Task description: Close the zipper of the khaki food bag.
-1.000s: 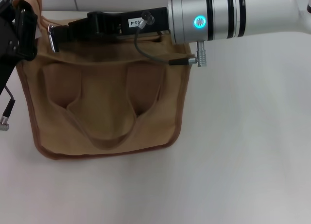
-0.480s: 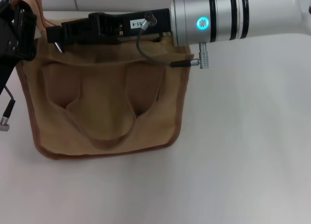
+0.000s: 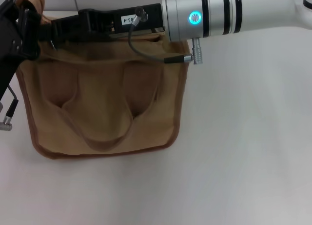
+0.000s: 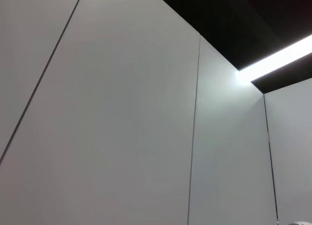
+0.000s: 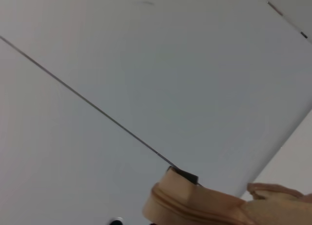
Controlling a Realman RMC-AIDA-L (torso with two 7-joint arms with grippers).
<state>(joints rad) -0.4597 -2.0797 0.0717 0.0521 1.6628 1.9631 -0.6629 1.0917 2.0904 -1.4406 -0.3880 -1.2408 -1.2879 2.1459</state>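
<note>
Head view: The khaki food bag lies on the white table, in the left half of the view, with one looped handle hanging down the near face. Darker brown piping runs along its edges. The right arm reaches across the far top edge of the bag from the right side. The right gripper sits at the bag's far left top corner, directly over the top panel. Its fingertips are dark against the left arm's black housing, so it cannot be told whether they are released, clenched or grasping anything. A grey cable loops from the right wrist down over the bag's top edge. The left gripper is positioned at the bag's far left corner, touching or just beside the fabric; its finger state cannot be told. The zipper along the top panel is hidden beneath the right arm.

Left wrist view: Only grey wall panels and a bright ceiling light strip are visible.

Right wrist view: A folded tan fabric edge of the bag appears against a grey wall.
</note>
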